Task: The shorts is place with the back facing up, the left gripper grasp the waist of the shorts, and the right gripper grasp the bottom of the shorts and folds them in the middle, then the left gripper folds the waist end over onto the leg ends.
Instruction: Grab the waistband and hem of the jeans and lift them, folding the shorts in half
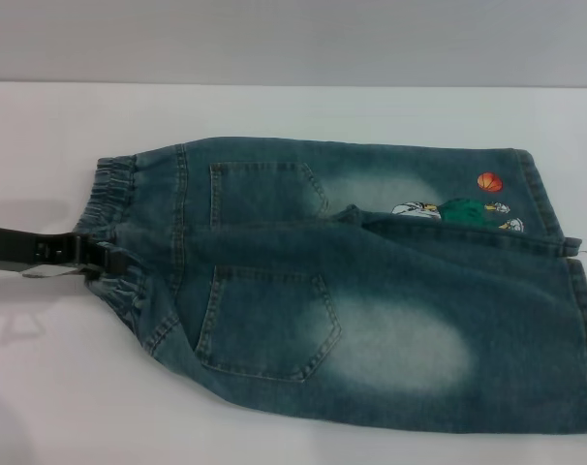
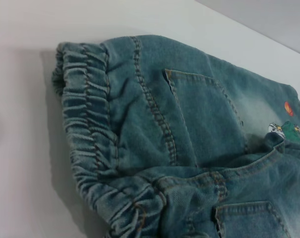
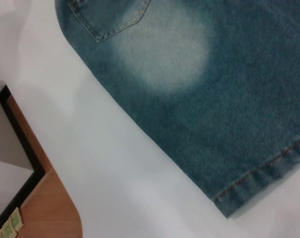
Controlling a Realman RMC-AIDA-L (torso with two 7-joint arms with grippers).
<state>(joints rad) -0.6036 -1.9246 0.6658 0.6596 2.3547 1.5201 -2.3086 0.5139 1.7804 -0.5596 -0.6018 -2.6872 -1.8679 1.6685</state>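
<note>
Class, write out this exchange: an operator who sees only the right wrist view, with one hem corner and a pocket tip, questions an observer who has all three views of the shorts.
Operator: Where is the left gripper?
Observer: In the head view, the left gripper is at the middle of the waist.
Operator: Which side of the shorts is up?
Observer: The back. Two patch pockets show on the shorts.
</note>
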